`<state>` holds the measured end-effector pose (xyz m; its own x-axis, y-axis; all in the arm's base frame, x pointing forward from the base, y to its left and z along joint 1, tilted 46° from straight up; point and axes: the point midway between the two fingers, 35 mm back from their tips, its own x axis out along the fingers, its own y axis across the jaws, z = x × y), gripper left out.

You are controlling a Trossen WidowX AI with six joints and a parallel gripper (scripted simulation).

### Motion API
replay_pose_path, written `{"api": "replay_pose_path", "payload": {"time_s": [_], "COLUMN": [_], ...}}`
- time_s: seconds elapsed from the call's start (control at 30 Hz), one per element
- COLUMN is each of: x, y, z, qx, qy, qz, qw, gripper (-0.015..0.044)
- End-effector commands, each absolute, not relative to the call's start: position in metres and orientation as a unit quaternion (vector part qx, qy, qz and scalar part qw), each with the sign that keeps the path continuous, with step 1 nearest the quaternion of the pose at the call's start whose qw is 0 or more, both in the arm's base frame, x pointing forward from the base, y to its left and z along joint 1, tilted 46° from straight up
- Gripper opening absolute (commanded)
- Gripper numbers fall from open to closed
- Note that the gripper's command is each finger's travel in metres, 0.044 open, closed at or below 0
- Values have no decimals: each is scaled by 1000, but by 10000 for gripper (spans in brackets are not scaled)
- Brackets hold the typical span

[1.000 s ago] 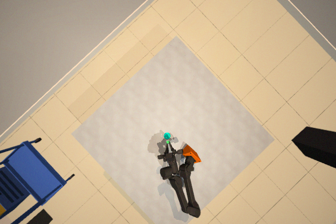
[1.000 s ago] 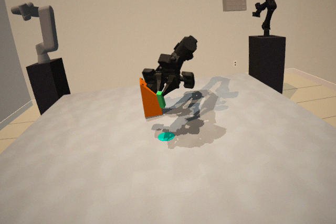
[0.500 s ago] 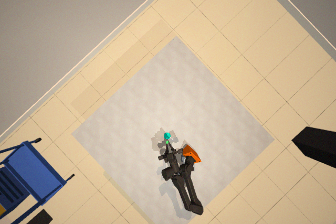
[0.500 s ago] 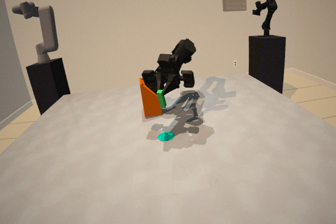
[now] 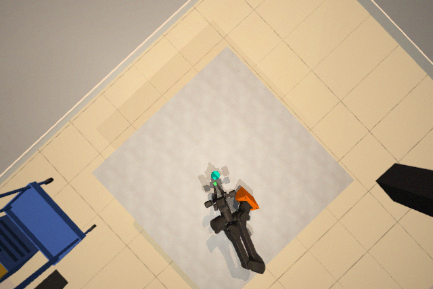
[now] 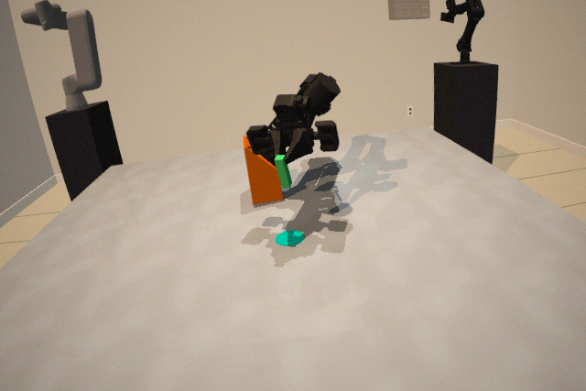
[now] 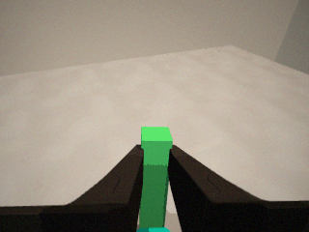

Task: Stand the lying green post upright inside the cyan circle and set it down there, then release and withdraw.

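The green post (image 5: pixel 214 183) (image 6: pixel 283 171) (image 7: pixel 154 184) is held up in the air, near upright and slightly tilted, its lower end above the table. My gripper (image 5: pixel 216 187) (image 6: pixel 282 159) (image 7: pixel 154 152) is shut on its upper part. The cyan circle (image 5: pixel 215 175) (image 6: pixel 289 238) lies flat on the table, a little beyond the post on the side away from the arm's base; its edge also shows at the bottom of the wrist view (image 7: pixel 154 230). The shadow of the arm falls partly over the circle.
An orange wedge-shaped block (image 5: pixel 246 198) (image 6: pixel 264 180) stands close beside the gripper and the arm. The grey table top (image 5: pixel 195 132) (image 6: pixel 293 320) lies beneath. Other arms on dark pedestals (image 6: pixel 466 107) stand beyond the table, and a blue cart (image 5: pixel 45 223) stands off its side.
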<state>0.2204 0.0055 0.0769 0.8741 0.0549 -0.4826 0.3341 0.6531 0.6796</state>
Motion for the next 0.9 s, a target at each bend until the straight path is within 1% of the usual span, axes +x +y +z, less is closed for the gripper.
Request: {"api": "replay_pose_path", "payload": {"time_s": [0.0, 0.47, 0.87], "x": [220, 220, 226], "y": [5, 5, 16], "z": [76, 75, 61], "qx": [412, 412, 420], "qy": [234, 234, 250], "qz": [-82, -82, -108], "qw": [877, 877, 865], "gripper": [23, 23, 23]}}
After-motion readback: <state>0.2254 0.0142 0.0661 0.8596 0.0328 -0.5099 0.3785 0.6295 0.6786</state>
